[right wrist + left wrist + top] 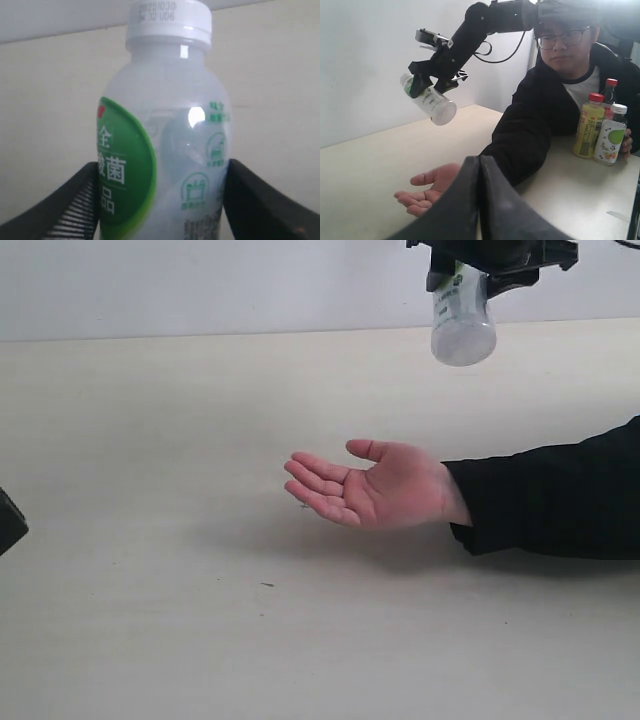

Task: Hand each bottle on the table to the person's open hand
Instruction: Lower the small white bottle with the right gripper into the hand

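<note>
My right gripper (478, 278) hangs at the top of the exterior view, shut on the white-green bottle (463, 325), which is tilted in mid-air. In the right wrist view that bottle (165, 130), white cap at its far end, fills the space between the two black fingers (65, 205). The person's open hand (375, 488) is held palm up a little above the table (150, 440), below and left of the bottle. My left gripper (480, 200) is shut on nothing, high over the table and pointing toward the hand (427, 192).
In the left wrist view the person sits behind the table, the other hand round three bottles standing on it: yellow-labelled (588, 125), fruit-picture label (610, 137), red-capped behind (610, 90). A black part of the left arm (8, 522) shows at the exterior view's left edge.
</note>
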`<state>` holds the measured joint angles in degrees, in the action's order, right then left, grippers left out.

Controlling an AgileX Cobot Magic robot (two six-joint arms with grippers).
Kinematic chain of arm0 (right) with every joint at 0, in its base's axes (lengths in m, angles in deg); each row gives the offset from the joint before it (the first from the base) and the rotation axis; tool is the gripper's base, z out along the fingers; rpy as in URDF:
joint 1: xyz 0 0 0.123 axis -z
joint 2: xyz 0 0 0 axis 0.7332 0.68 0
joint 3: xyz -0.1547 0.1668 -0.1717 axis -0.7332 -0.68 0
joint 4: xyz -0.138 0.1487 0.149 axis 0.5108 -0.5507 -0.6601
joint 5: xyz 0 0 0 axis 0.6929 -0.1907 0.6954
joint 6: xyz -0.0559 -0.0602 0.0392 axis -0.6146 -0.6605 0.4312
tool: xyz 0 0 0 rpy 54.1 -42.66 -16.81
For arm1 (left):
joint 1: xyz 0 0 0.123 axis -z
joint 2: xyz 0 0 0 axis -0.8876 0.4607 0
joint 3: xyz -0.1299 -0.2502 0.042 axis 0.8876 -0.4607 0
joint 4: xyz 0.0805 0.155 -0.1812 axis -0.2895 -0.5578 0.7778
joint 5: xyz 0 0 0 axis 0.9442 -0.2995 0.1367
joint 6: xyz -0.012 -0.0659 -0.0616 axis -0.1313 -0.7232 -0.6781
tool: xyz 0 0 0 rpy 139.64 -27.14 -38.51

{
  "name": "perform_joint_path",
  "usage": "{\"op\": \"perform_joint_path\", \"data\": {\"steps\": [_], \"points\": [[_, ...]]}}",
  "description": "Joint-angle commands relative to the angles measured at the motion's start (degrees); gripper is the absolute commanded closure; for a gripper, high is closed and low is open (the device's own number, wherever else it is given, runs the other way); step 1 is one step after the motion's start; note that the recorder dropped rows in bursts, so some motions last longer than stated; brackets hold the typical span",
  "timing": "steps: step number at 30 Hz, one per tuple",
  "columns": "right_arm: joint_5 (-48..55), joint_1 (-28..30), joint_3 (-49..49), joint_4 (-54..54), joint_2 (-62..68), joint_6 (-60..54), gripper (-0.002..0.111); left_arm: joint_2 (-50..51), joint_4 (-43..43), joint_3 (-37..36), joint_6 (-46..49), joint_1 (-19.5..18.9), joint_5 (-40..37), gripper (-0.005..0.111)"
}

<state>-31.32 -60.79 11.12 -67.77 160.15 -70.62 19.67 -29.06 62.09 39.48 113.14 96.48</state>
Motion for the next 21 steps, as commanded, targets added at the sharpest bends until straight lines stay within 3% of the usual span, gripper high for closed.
{"op": "perform_joint_path", "data": {"steps": [1,7,15,21], "points": [[9.40,-0.28,0.44,-7.58,-3.35,-8.58,0.108,-0.32,-0.25,-0.08,0.09,-0.05,0.31,0.106],[21.53,-3.52,0.44,-13.47,-3.49,-15.87,0.108,-0.32,-0.25,-0.08,0.09,-0.05,0.31,0.106],[22.38,-13.00,0.33,-12.40,-3.27,-14.94,0.108,-0.32,-0.25,-0.08,0.09,-0.05,0.31,0.106],[22.27,-15.05,0.33,-5.97,-3.27,-6.55,0.108,-0.32,-0.25,-0.08,0.09,-0.05,0.31,0.106]]}}
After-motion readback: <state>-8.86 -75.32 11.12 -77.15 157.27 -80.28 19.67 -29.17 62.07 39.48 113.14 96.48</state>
